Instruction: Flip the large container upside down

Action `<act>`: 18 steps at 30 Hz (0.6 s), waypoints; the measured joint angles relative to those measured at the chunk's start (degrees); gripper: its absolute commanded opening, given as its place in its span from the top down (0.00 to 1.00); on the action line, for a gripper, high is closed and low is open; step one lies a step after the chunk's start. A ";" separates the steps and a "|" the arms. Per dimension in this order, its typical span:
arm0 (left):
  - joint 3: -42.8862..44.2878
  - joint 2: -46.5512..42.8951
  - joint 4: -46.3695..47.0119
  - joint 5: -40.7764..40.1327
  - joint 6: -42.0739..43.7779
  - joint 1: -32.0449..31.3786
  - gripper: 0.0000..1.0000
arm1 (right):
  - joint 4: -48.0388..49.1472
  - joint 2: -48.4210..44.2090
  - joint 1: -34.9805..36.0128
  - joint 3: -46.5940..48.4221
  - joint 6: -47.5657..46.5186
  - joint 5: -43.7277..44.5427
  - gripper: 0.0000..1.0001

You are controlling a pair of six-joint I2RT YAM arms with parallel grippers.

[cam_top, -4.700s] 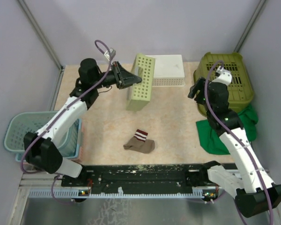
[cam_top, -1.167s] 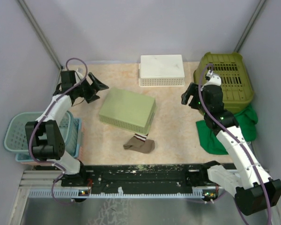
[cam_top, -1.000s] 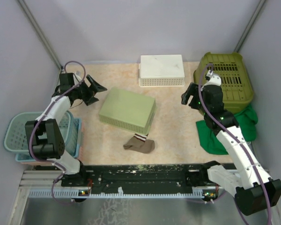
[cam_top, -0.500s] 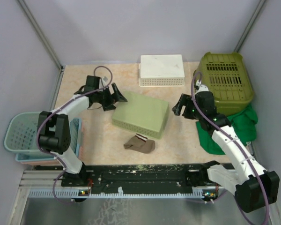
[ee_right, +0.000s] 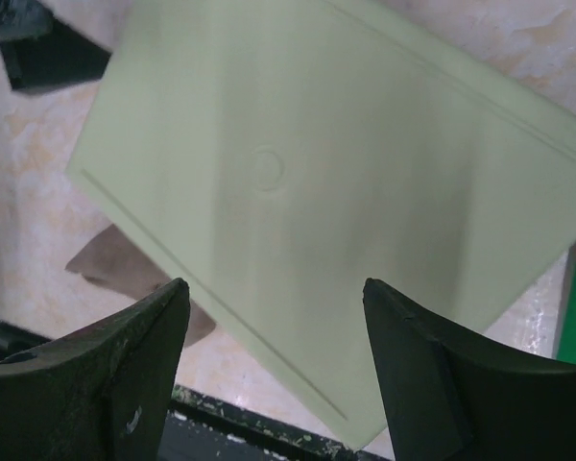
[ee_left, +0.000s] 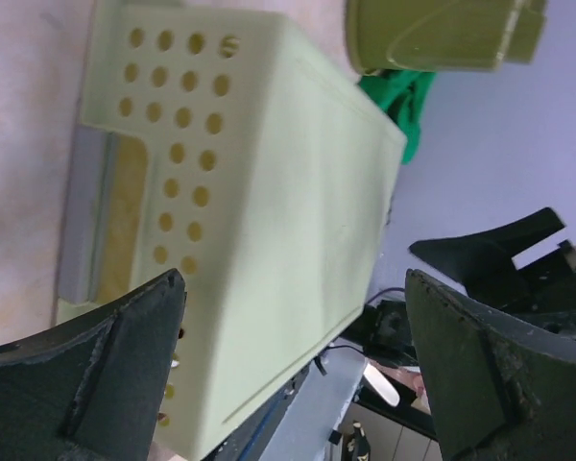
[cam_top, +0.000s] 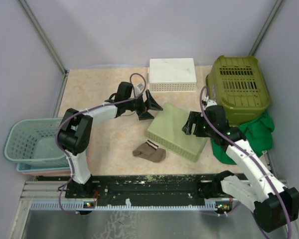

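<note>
The large container [cam_top: 175, 130] is a pale green perforated bin lying bottom up on the table, right of centre. My left gripper [cam_top: 150, 106] stands open at its far left corner, fingers spread and holding nothing. In the left wrist view the bin [ee_left: 259, 192] fills the space ahead of the left gripper [ee_left: 293, 288]. My right gripper [cam_top: 190, 124] hovers open over the bin's right part. The right wrist view looks straight down on the flat base of the bin [ee_right: 346, 163] between the right gripper's [ee_right: 274, 288] fingers, which are apart from it.
A brown striped sock [cam_top: 149, 150] lies just left of the bin's near corner. A white container [cam_top: 172, 74] sits at the back, an olive basket [cam_top: 239, 87] at the back right above a green cloth [cam_top: 251, 137]. A blue basket [cam_top: 32, 142] stands at the left edge.
The green bin has slid right and a little nearer, with the left gripper following at its left corner. The right gripper has come down and left over the bin.
</note>
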 measured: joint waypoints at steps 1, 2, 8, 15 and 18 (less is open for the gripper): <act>0.28 0.00 0.90 0.94 -0.37 -0.24 0.01 | -0.42 -0.79 0.70 0.00 -0.87 -0.79 0.29; 0.94 -0.02 1.36 1.62 -0.50 -0.28 0.01 | -0.63 -1.73 2.10 0.00 -1.90 -2.01 0.29; 6.10 -0.42 -1.49 0.85 2.47 1.70 0.01 | 1.16 -4.81 20.92 -0.42 -4.52 -5.95 0.32; 14.45 -6.14 -16.50 -8.68 11.91 4.35 0.01 | 0.74 1.77 23.74 -7.10 -2.58 -6.32 0.30; 18.29 -11.28 -22.01 -14.99 16.15 4.72 0.01 | 0.00 4.85 23.78 -7.39 -1.75 -4.57 0.28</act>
